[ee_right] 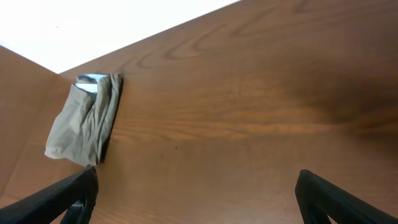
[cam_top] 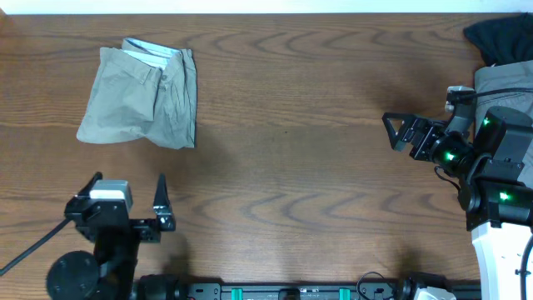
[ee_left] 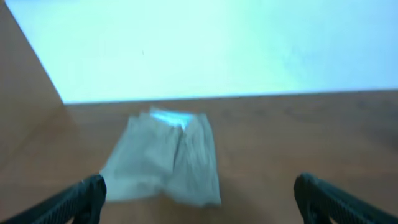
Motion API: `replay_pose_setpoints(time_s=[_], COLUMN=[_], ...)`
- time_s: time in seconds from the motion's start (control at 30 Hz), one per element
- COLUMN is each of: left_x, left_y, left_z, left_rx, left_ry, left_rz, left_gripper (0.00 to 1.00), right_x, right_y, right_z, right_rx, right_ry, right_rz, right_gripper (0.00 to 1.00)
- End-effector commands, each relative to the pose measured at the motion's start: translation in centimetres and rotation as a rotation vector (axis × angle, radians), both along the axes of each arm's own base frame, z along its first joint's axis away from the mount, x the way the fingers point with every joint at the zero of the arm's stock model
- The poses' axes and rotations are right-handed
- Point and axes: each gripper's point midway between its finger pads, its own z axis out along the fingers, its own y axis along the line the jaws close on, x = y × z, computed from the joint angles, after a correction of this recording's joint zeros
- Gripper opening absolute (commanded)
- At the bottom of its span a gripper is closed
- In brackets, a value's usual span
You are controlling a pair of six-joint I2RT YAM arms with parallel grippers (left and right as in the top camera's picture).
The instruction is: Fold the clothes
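Observation:
The khaki-green shorts (cam_top: 143,97) lie folded into a compact rectangle at the table's far left, the pale lining showing at the waistband end. They also show in the left wrist view (ee_left: 166,159) and the right wrist view (ee_right: 84,121). My left gripper (cam_top: 129,193) is open and empty, near the front edge just below the shorts, apart from them. My right gripper (cam_top: 398,132) is open and empty at the right side, pointing left, far from the shorts.
A black garment (cam_top: 498,37) and a grey garment (cam_top: 504,83) lie at the far right corner behind my right arm. The wooden table (cam_top: 300,125) spans the view between the arms. A cable runs at the front left.

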Motion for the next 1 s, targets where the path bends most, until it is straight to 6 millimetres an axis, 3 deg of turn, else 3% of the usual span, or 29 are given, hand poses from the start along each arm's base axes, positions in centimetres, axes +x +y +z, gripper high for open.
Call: replay_pose_setpoints(time_s=[0.0,0.3,0.73,0.97], left_x=[0.3,0.6,1.6,3.2], left_y=[0.3,0.2,0.3,0.3], left_z=[-1.8,-6.2,-9.8,-14.9], left_rx=[0.02,0.006,0.006,0.005], left_ry=[-0.013,-0.031,-0.016,0.049], left_rz=[0.012,0.014,0.013,0.013], left_gripper=[0.98,0.98,0.98,0.98], right_x=[0.0,0.0,0.0,0.0], right_y=[-0.1,-0.1,-0.1,-0.1], right_z=[0.2,0.2,0.2,0.2], right_rx=[-0.003,-0.004,-0.004,-0.003], right_ry=[-0.005,-0.005,-0.005,-0.005], right_rz=[-0.001,-0.001,-0.001,-0.001], right_gripper=[0.99,0.99,0.99,0.99])
